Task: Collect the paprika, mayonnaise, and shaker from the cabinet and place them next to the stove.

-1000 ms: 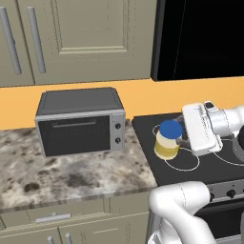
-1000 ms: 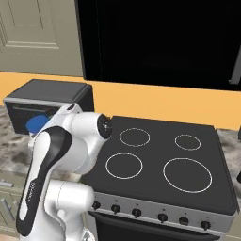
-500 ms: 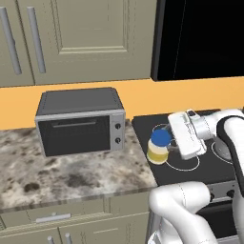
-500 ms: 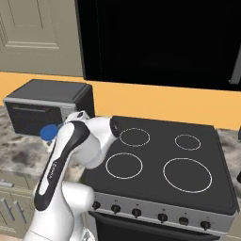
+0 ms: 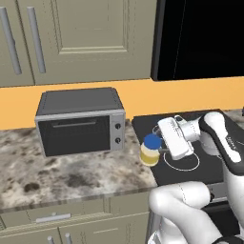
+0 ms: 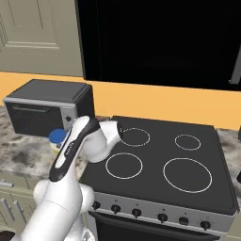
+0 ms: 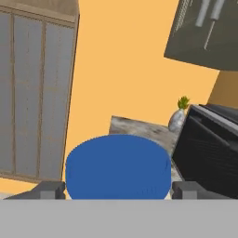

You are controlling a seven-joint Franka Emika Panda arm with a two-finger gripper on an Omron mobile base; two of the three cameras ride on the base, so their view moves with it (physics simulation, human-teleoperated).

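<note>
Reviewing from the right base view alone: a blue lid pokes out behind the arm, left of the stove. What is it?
Observer: The left base view shows the mayonnaise, a pale yellow jar with a blue lid, over the counter right beside the stove.
Operator: Is it gripped?
Observer: Yes. In the hand view the fingertips flank the lid on both sides, so the hand holds it.
Operator: Set down yet?
Observer: No; its base is still clearly above the counter.

counter [image 5: 71, 174]: marbled grey | on it: toaster oven [image 5: 80, 121], stove [image 6: 160, 162] alongside
</note>
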